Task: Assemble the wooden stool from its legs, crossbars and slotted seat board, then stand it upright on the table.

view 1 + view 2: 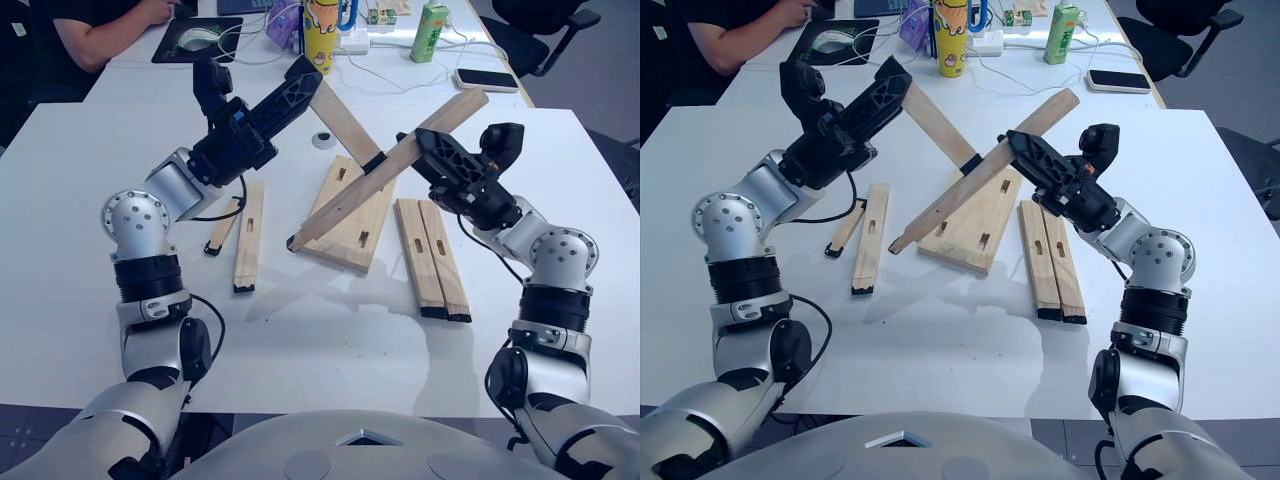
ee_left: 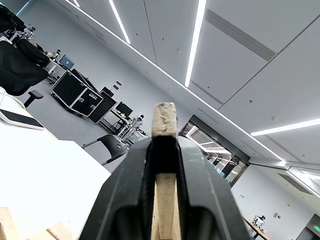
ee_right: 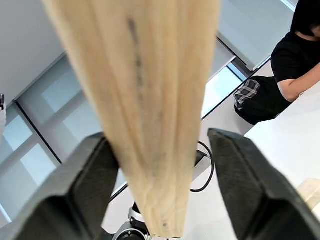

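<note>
My left gripper (image 1: 303,82) is shut on a short wooden leg (image 1: 345,125), held up over the back of the white table (image 1: 300,340) and slanting down to the right. My right gripper (image 1: 418,148) is shut on a longer leg (image 1: 350,200) whose low end hangs in the air; the slotted seat board (image 1: 352,232) lies flat mid-table. The two held legs meet above the board. The left wrist view shows the short leg (image 2: 163,150) pinched between the fingers. In the right wrist view the longer leg (image 3: 145,100) sits between the two pads.
Two slotted bars (image 1: 432,258) lie side by side right of the board. Another slotted bar (image 1: 248,236) and a short crossbar (image 1: 222,228) lie to its left. A small white disc (image 1: 322,139) sits behind. A yellow cup (image 1: 320,35), green carton (image 1: 430,32) and phone (image 1: 486,78) stand on the rear desk.
</note>
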You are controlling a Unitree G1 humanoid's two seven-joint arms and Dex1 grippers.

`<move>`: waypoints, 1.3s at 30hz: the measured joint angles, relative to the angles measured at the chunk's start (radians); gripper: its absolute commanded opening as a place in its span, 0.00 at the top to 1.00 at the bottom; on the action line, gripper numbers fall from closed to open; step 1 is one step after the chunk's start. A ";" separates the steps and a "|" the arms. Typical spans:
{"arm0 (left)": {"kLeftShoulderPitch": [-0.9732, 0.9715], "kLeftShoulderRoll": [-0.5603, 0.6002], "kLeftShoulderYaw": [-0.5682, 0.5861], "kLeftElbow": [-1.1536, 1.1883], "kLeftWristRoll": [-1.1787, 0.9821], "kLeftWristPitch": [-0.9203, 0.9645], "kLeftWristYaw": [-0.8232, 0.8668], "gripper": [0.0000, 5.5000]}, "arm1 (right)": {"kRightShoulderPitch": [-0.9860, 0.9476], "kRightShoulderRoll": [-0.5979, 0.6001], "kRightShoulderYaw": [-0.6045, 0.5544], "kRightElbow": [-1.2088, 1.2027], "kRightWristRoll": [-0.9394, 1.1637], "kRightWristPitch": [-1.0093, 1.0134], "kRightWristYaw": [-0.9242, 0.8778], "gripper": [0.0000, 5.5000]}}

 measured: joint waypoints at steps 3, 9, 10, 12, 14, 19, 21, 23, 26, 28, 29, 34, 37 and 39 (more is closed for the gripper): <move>0.000 0.003 0.000 0.005 0.000 0.004 0.002 0.92 | 0.000 -0.002 0.004 0.003 -0.010 -0.008 0.017 0.63; 0.001 0.010 -0.012 0.003 0.009 -0.003 -0.007 0.84 | 0.000 -0.002 0.005 0.008 -0.027 -0.016 0.034 0.63; 0.003 0.013 -0.020 -0.002 0.015 -0.004 -0.015 0.81 | 0.000 -0.003 0.004 0.009 -0.028 -0.018 0.035 0.63; 0.008 0.018 -0.032 -0.014 0.019 -0.004 -0.020 0.76 | 0.000 -0.003 0.004 0.009 -0.031 -0.019 0.035 0.63; 0.011 0.018 -0.038 -0.018 0.015 0.004 -0.021 0.71 | 0.000 -0.003 0.004 0.009 -0.033 -0.020 0.035 0.63; 0.020 0.017 -0.036 -0.028 -0.009 0.015 -0.022 0.57 | 0.002 -0.002 0.004 0.009 -0.035 -0.019 0.035 0.63; 0.021 0.021 -0.038 -0.034 -0.010 0.017 -0.024 0.51 | 0.003 -0.002 0.004 0.009 -0.036 -0.019 0.035 0.63; 0.024 0.039 -0.044 -0.038 -0.003 0.018 -0.041 0.47 | 0.009 -0.004 0.005 0.010 -0.037 -0.019 0.035 0.63; 0.047 0.087 -0.061 -0.029 0.036 0.015 -0.084 0.39 | 0.013 -0.019 0.004 0.019 -0.041 -0.019 0.036 0.63; 0.071 0.126 -0.100 -0.024 0.095 -0.002 -0.113 0.33 | 0.014 -0.032 0.003 0.032 -0.041 -0.013 0.046 0.63; 0.080 0.131 -0.113 -0.025 0.110 -0.007 -0.122 0.32 | 0.014 -0.034 0.003 0.034 -0.041 -0.011 0.049 0.63; 0.140 0.176 -0.250 -0.040 0.274 -0.096 -0.214 0.32 | 0.030 -0.049 -0.003 0.036 -0.036 0.009 0.072 0.63; 0.192 0.255 -0.412 -0.042 0.481 -0.243 -0.306 0.32 | 0.031 -0.123 -0.039 0.067 -0.037 0.013 0.103 0.63; 0.214 0.287 -0.507 -0.040 0.608 -0.355 -0.349 0.32 | 0.029 -0.201 -0.078 0.119 -0.049 0.001 0.135 0.63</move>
